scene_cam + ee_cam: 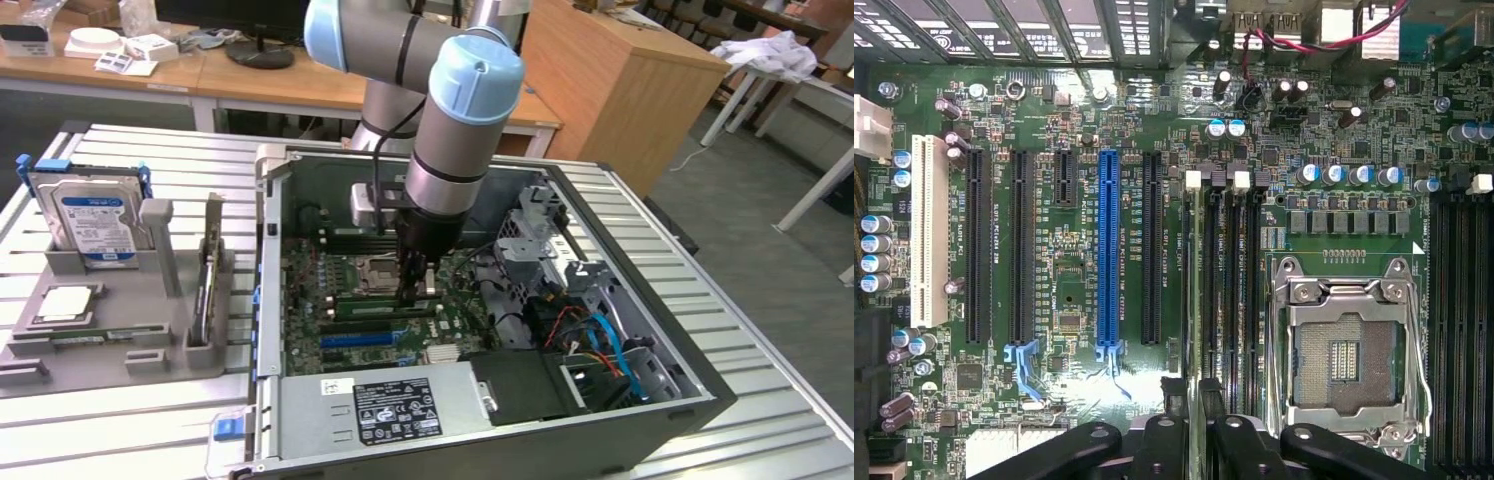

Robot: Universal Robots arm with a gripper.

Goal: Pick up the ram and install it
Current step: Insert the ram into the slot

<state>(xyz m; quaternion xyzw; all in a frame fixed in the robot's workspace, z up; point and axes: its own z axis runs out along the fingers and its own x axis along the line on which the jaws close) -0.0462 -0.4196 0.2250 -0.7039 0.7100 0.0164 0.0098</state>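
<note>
Fingers are pinching the ram from both sides along its upper edge, with no gap that I can make out. The stick is standing on edge in a memory slot just beside the socket. Going from the exterior view's left, one hard drive is standing upright in the grey fixture and one processor chip is lying flat near it. The open case is taking up the middle, with the one arm reaching down into it and the gripper hanging over the board. On that board I am counting six expansion slots: one white, four black, one blue, plus the one empty socket. By my judgement the installing step is in hand, not the pick-up. Seating is calling for a straight, even downward press, so that both end latches are catching and the stick is not tilting in its slot.
</note>
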